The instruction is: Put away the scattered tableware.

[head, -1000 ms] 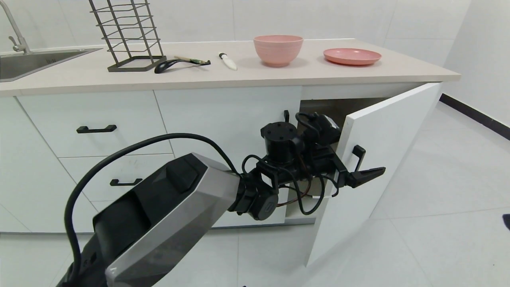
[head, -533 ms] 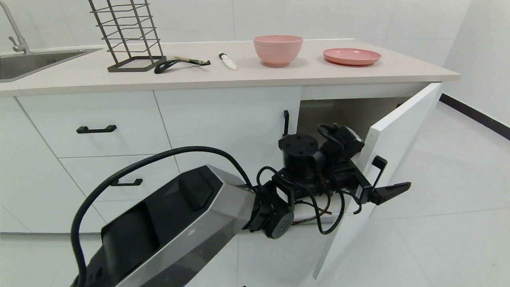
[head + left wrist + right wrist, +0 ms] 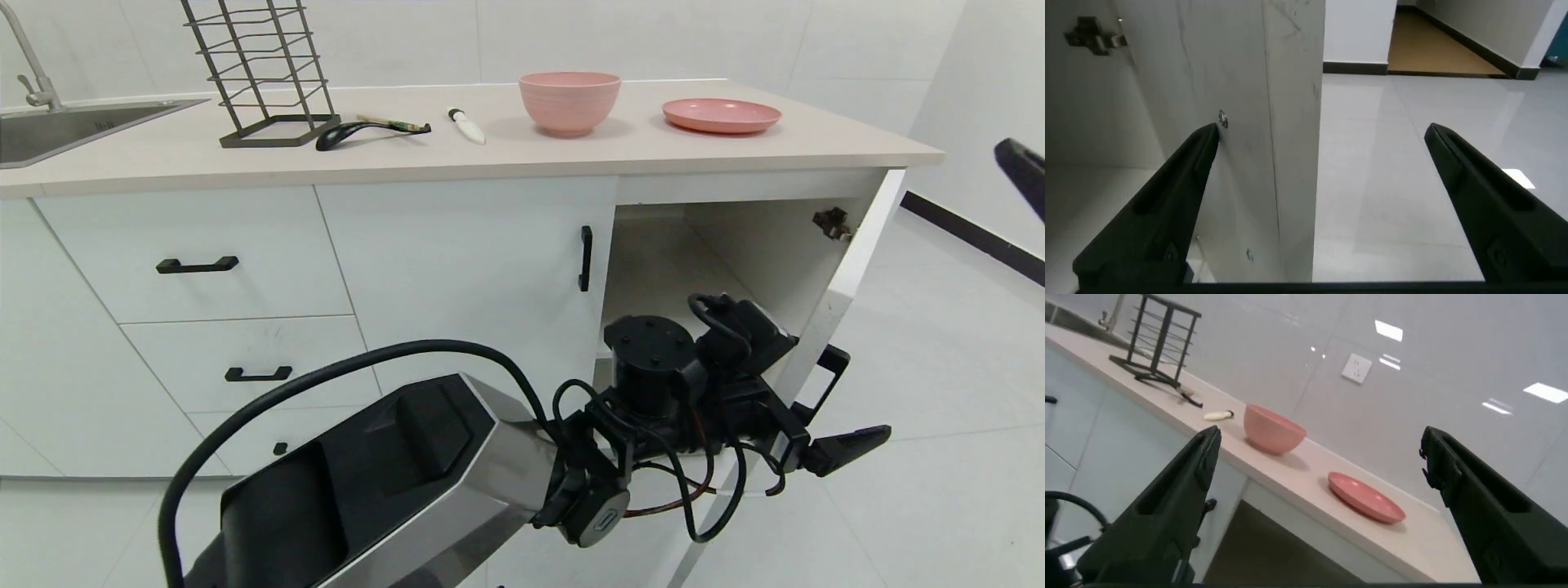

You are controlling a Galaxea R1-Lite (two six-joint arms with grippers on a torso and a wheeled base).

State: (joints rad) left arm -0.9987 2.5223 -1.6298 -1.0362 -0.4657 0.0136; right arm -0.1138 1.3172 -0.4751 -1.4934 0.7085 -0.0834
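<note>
On the counter stand a pink bowl (image 3: 569, 101) (image 3: 1275, 429) and a pink plate (image 3: 722, 115) (image 3: 1366, 497). Left of them lie a white-handled utensil (image 3: 467, 126) (image 3: 1218, 416) and a black spoon (image 3: 359, 131). My left gripper (image 3: 816, 445) (image 3: 1323, 131) is low in front of the cabinet, open, its fingers straddling the edge of the open cabinet door (image 3: 841, 302) (image 3: 1294, 147). Held high to the right of the counter, my right gripper (image 3: 1319, 449) is open and empty, with one finger (image 3: 1019, 167) at the head view's right edge.
A black wire rack (image 3: 265, 73) (image 3: 1155, 335) stands near the sink (image 3: 73, 126) at the counter's left. The opened cabinet (image 3: 694, 253) looks bare inside. Closed drawers with black handles (image 3: 197, 264) are to the left. White tiled floor (image 3: 939, 367) spreads to the right.
My left gripper has moved right and down with the cabinet door, which has swung from partly open to wide open. A finger of the right gripper has appeared at the right edge.
</note>
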